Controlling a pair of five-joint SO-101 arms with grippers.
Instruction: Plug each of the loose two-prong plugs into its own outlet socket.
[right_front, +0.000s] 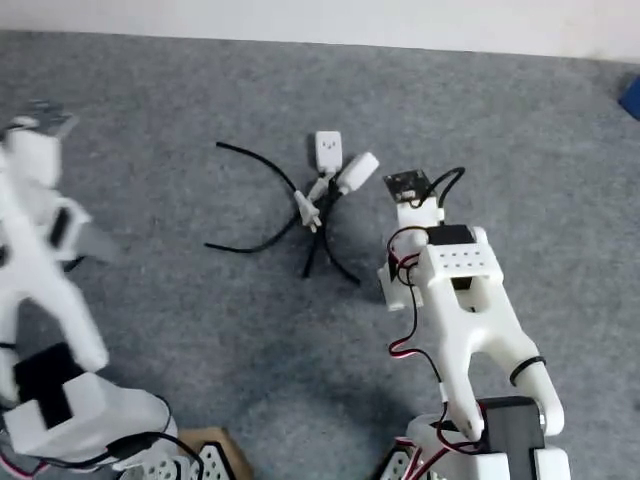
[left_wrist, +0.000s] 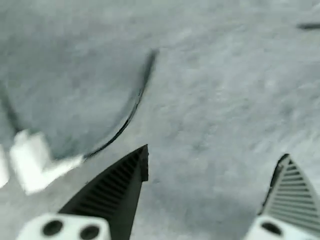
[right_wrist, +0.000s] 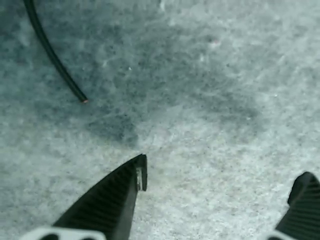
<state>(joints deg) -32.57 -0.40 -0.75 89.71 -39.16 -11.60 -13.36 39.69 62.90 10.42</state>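
My left gripper (left_wrist: 215, 155) and right gripper (right_wrist: 223, 169) are spread, empty. Little white plastic two-prong plug (right_front: 306, 208) looks light, slick; I'd pinch its body.

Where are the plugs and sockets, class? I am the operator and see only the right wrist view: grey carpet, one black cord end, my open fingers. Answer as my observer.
Observer: In the high view, the white plugs and sockets lie bunched in the middle of the carpet with their black cords crossing. They are ahead and to the left of the right arm.
Operator: Is the other arm holding one?
Observer: No. The left wrist view shows the left gripper open above the carpet. A white plug lies on the carpet, apart from its fingers.
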